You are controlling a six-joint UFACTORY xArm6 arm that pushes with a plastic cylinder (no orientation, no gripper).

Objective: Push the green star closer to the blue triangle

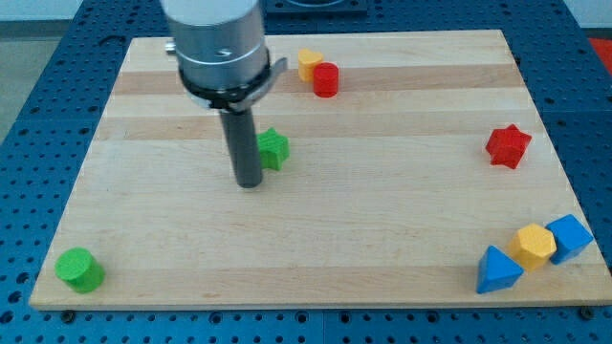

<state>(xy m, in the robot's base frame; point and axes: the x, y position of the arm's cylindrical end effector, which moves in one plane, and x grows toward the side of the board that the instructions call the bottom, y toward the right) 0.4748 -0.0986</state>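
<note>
My tip (249, 182) sat on the wooden board (382, 229) in the upper-left-centre of the frame, at the end of the dark rod hanging from the grey cylinder at the top. It had no jaws to open or close and it held nothing; it was just a plain rod end resting at table height.

And the green star (273, 149) was right there, just beside the rod on its right and slightly above the tip, so close that the rod covered the star's left edge. Whether the two actually touched could not be told.

Down in the lower-right corner of the frame lay the blue triangle (497, 269), well apart from the star, about half the board away. Pressed against its upper right was a yellow hexagonal block (534, 246), and just right of that a blue block (571, 237), its shape unclear, sat near the board's edge.

On the right side, above that cluster, stood a red star (508, 145) on its own. Up at the top centre, a red cylinder (326, 79) was touching a yellow block (308, 64) behind it to the left. Far down at lower left, a green cylinder (78, 269) sat alone near the corner.
</note>
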